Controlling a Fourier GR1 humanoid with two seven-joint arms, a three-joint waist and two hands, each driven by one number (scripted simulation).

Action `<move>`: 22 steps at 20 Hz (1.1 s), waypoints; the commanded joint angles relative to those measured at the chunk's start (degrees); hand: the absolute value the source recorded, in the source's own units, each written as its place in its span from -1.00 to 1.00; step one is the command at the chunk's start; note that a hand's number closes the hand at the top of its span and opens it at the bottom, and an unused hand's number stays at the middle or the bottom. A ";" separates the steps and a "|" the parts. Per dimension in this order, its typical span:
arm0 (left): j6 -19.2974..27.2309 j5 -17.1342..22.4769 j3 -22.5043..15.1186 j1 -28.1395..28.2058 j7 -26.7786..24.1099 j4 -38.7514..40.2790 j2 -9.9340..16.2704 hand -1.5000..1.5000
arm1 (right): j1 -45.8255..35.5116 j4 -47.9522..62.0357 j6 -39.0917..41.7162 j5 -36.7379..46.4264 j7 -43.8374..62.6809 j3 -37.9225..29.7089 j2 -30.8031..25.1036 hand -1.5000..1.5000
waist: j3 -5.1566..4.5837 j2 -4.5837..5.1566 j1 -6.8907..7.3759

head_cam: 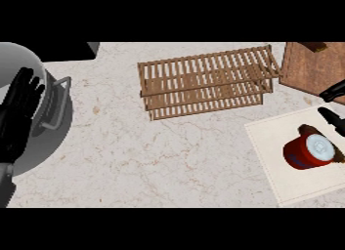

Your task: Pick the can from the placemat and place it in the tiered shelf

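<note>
At the kitchen counter, we see the red can standing on the pale placemat, its white lid turned up toward us and a blue band wrapping its side. We cannot read any brand or lettering on that band. The can sits just below and slightly inward of the right hand, apart from it. A small brown object lies on the placemat right behind the can, between the can and the hand's lower finger; we cannot tell what it is.

The right hand enters at the view's right edge, only its thumb and a finger showing, spread apart and holding nothing. Its upper finger lies over the edge of a dark wooden board, which sits directly beyond it.

The slatted wooden tiered shelf stands well to the inner side of the right hand, across open marble, with nothing on its slats.

The left hand rests at the far left edge, fingers straight and pointing up, released, over a large grey round pot with a metal handle.
</note>
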 commanded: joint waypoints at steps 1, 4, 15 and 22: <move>-2.07 3.89 -5.35 7.52 6.56 7.75 -4.39 0.00 | 1.36 5.69 6.29 -0.89 -3.38 -1.97 -4.50 -1.00 | -2.09 2.17 0.66; -1.25 3.75 -6.09 7.03 8.15 6.11 -4.53 0.00 | 1.44 7.97 13.11 -0.98 -8.36 -2.03 -8.08 -1.00 | -1.92 1.98 1.21; -1.60 3.93 -6.75 9.52 10.09 4.62 -4.04 0.00 | 2.46 9.19 32.79 1.65 -15.09 -0.08 -21.50 -1.00 | -2.31 0.64 1.92; -1.68 3.51 -8.40 9.52 12.26 4.31 -4.11 0.00 | 0.21 5.62 28.67 5.64 -8.88 1.36 -22.40 -1.00 | -2.49 0.27 1.55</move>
